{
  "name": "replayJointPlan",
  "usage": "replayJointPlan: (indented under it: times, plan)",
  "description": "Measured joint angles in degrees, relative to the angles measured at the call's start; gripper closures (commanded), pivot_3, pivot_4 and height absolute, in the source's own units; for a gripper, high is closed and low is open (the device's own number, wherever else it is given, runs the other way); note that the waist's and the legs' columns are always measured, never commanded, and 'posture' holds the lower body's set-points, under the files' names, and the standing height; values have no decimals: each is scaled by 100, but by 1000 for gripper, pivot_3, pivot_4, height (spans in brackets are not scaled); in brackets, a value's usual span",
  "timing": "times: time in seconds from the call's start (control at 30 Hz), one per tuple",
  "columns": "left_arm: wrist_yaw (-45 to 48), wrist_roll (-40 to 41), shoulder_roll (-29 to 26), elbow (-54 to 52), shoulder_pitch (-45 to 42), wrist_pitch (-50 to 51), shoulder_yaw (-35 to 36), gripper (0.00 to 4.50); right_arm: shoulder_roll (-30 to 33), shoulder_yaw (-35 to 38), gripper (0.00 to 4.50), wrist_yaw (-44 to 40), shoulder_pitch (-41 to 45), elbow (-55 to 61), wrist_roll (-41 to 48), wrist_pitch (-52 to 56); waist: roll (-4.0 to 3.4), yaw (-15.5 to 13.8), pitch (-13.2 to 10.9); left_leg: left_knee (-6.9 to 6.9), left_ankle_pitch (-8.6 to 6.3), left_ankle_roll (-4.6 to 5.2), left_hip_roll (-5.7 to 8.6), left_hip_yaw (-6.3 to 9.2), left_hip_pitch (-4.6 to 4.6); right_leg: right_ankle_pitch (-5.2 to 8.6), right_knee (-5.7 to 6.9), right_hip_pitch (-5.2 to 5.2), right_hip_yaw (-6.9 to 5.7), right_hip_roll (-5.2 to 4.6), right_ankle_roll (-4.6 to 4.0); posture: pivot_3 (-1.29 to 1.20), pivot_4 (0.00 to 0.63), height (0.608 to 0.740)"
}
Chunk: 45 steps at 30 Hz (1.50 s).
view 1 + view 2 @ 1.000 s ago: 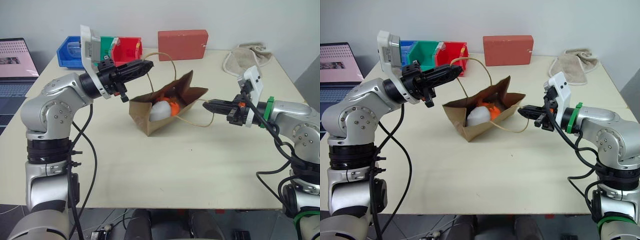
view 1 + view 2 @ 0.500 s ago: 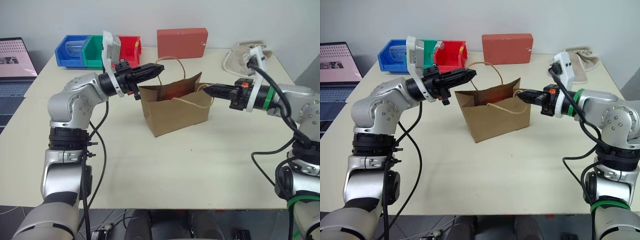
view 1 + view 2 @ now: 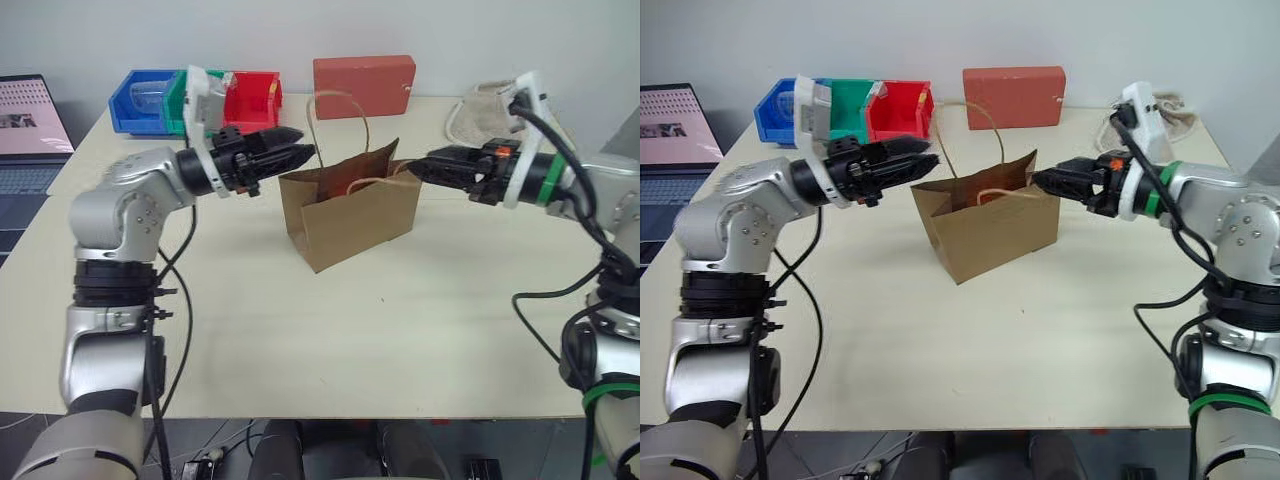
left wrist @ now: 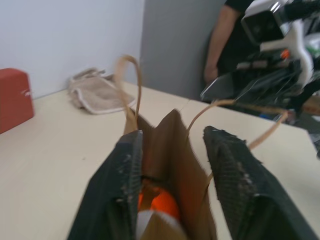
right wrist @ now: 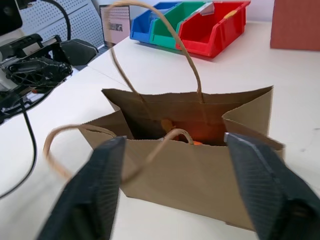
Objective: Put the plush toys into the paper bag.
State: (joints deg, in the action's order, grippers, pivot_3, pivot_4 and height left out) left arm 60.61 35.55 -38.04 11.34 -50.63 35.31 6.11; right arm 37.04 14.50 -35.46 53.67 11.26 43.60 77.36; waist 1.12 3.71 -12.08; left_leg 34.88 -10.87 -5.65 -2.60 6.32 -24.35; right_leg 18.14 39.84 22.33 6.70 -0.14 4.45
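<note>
The brown paper bag (image 3: 355, 220) stands upright in the middle of the table, mouth up. One cord handle (image 3: 336, 100) arches above it and the other droops toward my right gripper. Inside, the left wrist view shows the orange carrot (image 4: 162, 202) and the white egg (image 4: 145, 220). My left gripper (image 3: 305, 153) is open and level at the bag's left end, with nothing between its fingers (image 4: 125, 170). My right gripper (image 3: 420, 165) is open at the bag's right end, its fingers (image 5: 255, 175) spread wide before the bag's mouth.
A red box (image 3: 363, 87) and a row of blue, green and red bins (image 3: 200, 100) sit along the table's far edge. A beige towel (image 3: 480, 115) lies at the far right. A laptop (image 3: 30, 130) stands off to the left. A person (image 4: 227, 35) stands beyond the table.
The bag lay tipped with both grippers shut on its handles, then came upright. Both grippers have now opened and let the handles go. My right hand has risen.
</note>
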Motion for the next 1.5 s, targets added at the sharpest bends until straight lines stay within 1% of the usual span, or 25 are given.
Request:
replayJointPlan:
  times: [0.03,0.13,0.17,0.3,0.37,0.43,0.53,0.7,0.9,1.03,1.5]
  plan:
    - [11,-20,-68,0,63,-21,36,1020,113,1,0,-116,-19,63,56,-49,0,-1,0,0,0,0,0,0,0,0,0,0,0,0,0,0,150,740]
    - [55,-63,-294,-15,341,-69,110,53,584,3,0,-532,-269,286,222,-253,0,-6,0,0,0,0,0,-1,-1,0,-5,-1,0,-1,0,0,150,740]
    - [107,-62,-362,-24,436,-67,115,19,706,4,0,-617,-354,308,232,-345,0,-7,0,1,0,0,0,-1,-1,0,-5,-2,0,-1,0,0,150,740]
    - [424,-51,-572,-355,920,-83,110,19,1351,-11,0,-1093,-961,492,174,-894,0,-32,0,1,0,0,-1,-2,-1,0,-10,-3,0,-2,1,0,150,740]
    - [487,-95,-547,-366,1080,-137,83,19,1510,-9,0,-1251,-1268,651,149,-1069,0,-41,0,1,0,0,-1,-2,-1,0,-10,-3,0,-1,1,0,150,740]
    - [490,-207,-392,-220,1158,-254,13,19,1532,-18,0,-1361,-1507,845,233,-1151,0,-43,0,6,0,0,-1,-3,-1,0,-7,-3,1,-1,1,0,150,740]
    - [456,-434,5,181,1029,-493,-209,19,1549,-66,0,-1543,-1756,1263,432,-1254,1,-53,0,12,0,0,0,-2,-1,0,-8,-7,0,-1,1,0,150,740]
    - [462,-719,248,772,662,-852,-313,19,1703,-226,0,-1803,-2152,1845,703,-1383,1,-51,0,11,0,0,0,-2,-2,0,-8,-6,1,0,1,0,150,740]
    - [661,-757,329,887,615,-886,-319,19,1703,-227,0,-1684,-2279,2016,916,-1423,1,-42,0,11,0,0,-1,-1,-2,0,-6,-6,1,0,1,0,150,740]
    - [893,-660,255,557,783,-641,-320,19,1737,-223,0,-1637,-2359,2021,977,-1424,1,-45,0,11,0,0,-1,-1,-2,0,-6,-6,0,-1,1,0,150,740]
    - [882,-555,165,-246,1058,-183,-316,19,1748,-245,0,-1514,-2333,2014,1300,-1448,1,-46,0,12,0,0,-1,0,-1,0,-6,-7,0,-1,1,0,150,740]
